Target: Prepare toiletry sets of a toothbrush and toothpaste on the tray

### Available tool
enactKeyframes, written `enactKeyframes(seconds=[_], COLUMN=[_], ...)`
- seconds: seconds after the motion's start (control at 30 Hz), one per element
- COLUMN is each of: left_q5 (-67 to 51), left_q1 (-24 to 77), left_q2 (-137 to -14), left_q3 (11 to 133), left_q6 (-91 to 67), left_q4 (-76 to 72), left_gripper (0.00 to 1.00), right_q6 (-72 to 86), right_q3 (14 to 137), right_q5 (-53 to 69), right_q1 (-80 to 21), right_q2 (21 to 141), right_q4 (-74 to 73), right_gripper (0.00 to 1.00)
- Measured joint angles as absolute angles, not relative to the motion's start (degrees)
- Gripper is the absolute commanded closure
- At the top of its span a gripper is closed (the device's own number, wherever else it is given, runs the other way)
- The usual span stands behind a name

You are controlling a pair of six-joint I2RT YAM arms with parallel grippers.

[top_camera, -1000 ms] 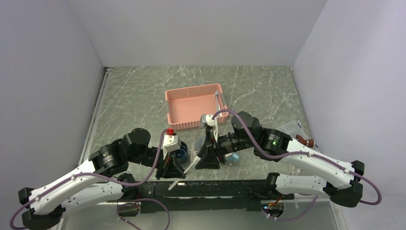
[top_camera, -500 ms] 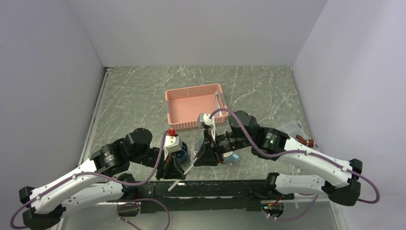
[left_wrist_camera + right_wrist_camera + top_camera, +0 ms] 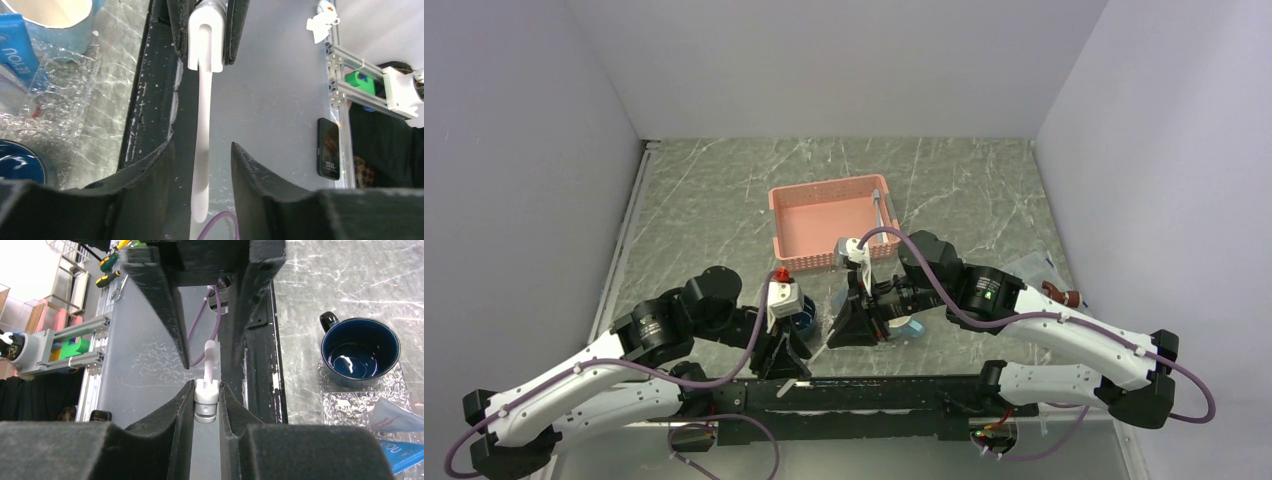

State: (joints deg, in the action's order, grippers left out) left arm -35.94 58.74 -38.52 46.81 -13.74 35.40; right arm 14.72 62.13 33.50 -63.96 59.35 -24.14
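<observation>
Toothpaste (image 3: pixel 395 415) on tray (image 3: pixel 340 407), mug (image 3: pixel 360 352) near, basket (image 3: pixel 824 225) behind.

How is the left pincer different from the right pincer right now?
The left pincer stands open, its fingers clear of the toothbrush; the right pincer is shut on it. The left pincer surrounds the thin handle end, while the right pincer grips the wider end. Both have black fingers and line up on the same white toothbrush.

Table (image 3: pixel 704 200): grey-green marbled top. Standing on it are a pink mesh basket (image 3: pixel 809 262) at centre, a clear glittery tray (image 3: pixel 342 406) near the front edge, and a clear box (image 3: pixel 1036 268) by the right wall. A dark blue mug (image 3: pixel 360 352) stands at the tray's edge.
</observation>
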Motion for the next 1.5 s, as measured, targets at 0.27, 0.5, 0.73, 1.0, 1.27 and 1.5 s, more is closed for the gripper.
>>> enactKeyframes(seconds=[0.27, 0.5, 0.73, 1.0, 1.27, 1.5], left_q5=[-29.91, -20.53, -10.24, -2.96, 1.06, 1.13], left_q1=[58.74, 58.74, 58.74, 58.74, 55.68, 50.92], left_q2=[-36.42, -33.17, -30.30, -28.97, -29.02, -31.09], left_q3=[48.05, 50.17, 49.95, 48.31, 48.10, 48.12], left_q6=[-13.61, -13.23, -14.33, -14.48, -14.48, -14.52], left_q4=[35.48, 36.32, 37.19, 38.04, 38.17, 37.98], left_gripper=[0.13, 0.07, 0.03, 0.01, 0.01, 0.01], right_q6=[13.65, 12.51, 11.99, 12.71, 14.85, 16.47], right_q3=[62.61, 66.24, 72.73, 79.18, 80.20, 79.20], right_q5=[30.74, 24.12, 13.61, 2.76, -5.21, -9.47], right_q1=[-63.96, -63.96, -63.96, -63.96, -63.96, -63.96], right_q2=[59.33, 59.18, 58.76, 59.51, 63.72, 65.04], right_q4=[-27.86, -35.53, -44.82, -53.95, -58.81, -59.27], right_gripper=[1.00, 1.00, 1.00, 1.00, 1.00, 1.00])
